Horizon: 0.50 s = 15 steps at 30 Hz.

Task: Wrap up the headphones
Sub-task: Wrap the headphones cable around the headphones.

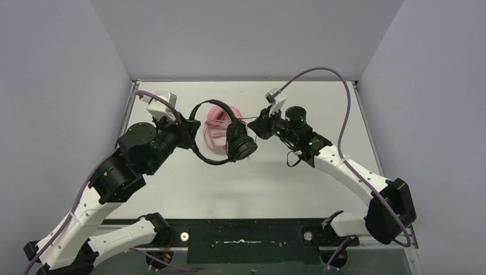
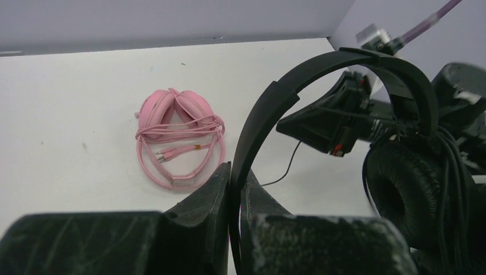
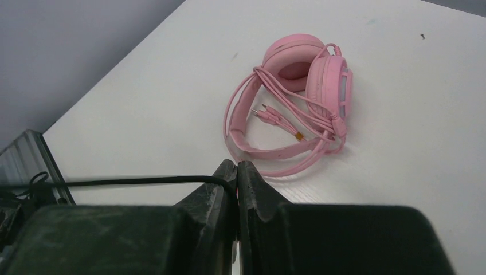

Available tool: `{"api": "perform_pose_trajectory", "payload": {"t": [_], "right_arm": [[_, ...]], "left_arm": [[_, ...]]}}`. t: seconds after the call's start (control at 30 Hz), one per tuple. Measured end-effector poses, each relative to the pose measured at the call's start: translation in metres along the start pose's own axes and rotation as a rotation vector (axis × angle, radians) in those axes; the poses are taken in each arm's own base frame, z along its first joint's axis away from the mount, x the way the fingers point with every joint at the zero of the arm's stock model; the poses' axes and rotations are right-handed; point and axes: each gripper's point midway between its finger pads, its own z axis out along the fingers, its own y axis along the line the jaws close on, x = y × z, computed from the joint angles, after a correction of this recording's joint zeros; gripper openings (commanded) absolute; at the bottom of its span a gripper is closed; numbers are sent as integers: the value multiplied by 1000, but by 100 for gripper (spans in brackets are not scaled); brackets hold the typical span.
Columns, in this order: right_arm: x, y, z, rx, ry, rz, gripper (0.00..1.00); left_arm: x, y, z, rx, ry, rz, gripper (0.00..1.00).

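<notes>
The black headphones (image 1: 242,146) hang above the table between my two grippers. My left gripper (image 1: 192,127) is shut on their headband (image 2: 265,112), which runs up between its fingertips (image 2: 235,169). The black ear cups (image 2: 401,192) hang at the right, with cable turns lying around them. My right gripper (image 1: 256,123) is shut on the thin black cable (image 3: 132,181), pinched at the tips (image 3: 236,166). The pink headphones (image 1: 215,123) lie on the table behind the black pair. Their pink cable is wound round them and the plugs lie inside the loop (image 3: 298,103) (image 2: 177,134).
The white table (image 1: 172,189) is walled at the back and on both sides. A loose loop of black cable (image 1: 293,160) hangs by the right forearm. Purple arm cables (image 1: 344,91) arch above the right side. A metal table edge (image 3: 23,160) shows at the left.
</notes>
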Motion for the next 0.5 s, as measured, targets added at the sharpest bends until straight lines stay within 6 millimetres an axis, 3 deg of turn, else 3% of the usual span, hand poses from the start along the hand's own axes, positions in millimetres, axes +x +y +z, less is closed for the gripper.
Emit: {"api": "perform_pose_trajectory", "payload": {"t": [0.33, 0.5], "right_arm": [[14, 6, 44, -86, -97, 156, 15], [23, 4, 59, -102, -99, 203, 14]], "left_arm": [[-42, -20, 22, -28, -43, -123, 0], [-63, -32, 29, -9, -84, -175, 0]]}}
